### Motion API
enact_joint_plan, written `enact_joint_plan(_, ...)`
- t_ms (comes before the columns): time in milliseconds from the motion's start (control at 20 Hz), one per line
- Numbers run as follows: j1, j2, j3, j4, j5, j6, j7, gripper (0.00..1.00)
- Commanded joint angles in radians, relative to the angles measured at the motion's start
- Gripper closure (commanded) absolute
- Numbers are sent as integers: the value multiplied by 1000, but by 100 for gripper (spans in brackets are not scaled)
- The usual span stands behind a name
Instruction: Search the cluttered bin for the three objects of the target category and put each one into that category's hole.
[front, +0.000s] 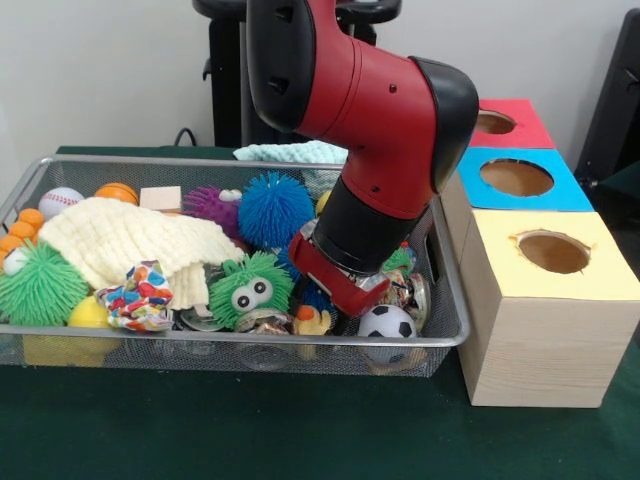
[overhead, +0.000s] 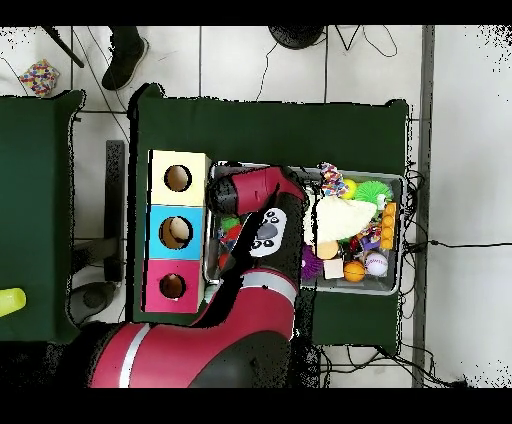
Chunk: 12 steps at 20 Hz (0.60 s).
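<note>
The wire mesh bin (front: 230, 337) stands on the green table, full of toys. A white polka-dot cloth (front: 137, 297) lies at its near left, and it also shows in the overhead view (overhead: 331, 180). A cream knitted cloth (front: 130, 240) spreads behind it. A teal cloth (front: 290, 152) hangs over the far rim. The yellow-topped hole (front: 553, 251) is in the nearest wooden box, right of the bin. My gripper (front: 350, 298) is down in the bin's right end among the clutter, mostly hidden by my wrist. In the overhead view my arm covers it.
Blue-topped (front: 516, 177) and red-topped (front: 492, 122) holes lie behind the yellow one. Green (front: 40, 285), blue (front: 275, 210) and eyed green (front: 252, 290) puffer balls, a soccer ball (front: 386, 322) and a baseball (front: 60, 200) fill the bin. A person's shoe (overhead: 125, 60) shows overhead.
</note>
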<state>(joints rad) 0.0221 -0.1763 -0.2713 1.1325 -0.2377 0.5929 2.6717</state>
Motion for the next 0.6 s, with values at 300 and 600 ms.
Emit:
enact_joint_plan(300, 1, 97, 64, -4, 46, -60, 123, 0)
enact_joint_plan(600, -29, 75, 117, 22, 52, 3, 30, 100)
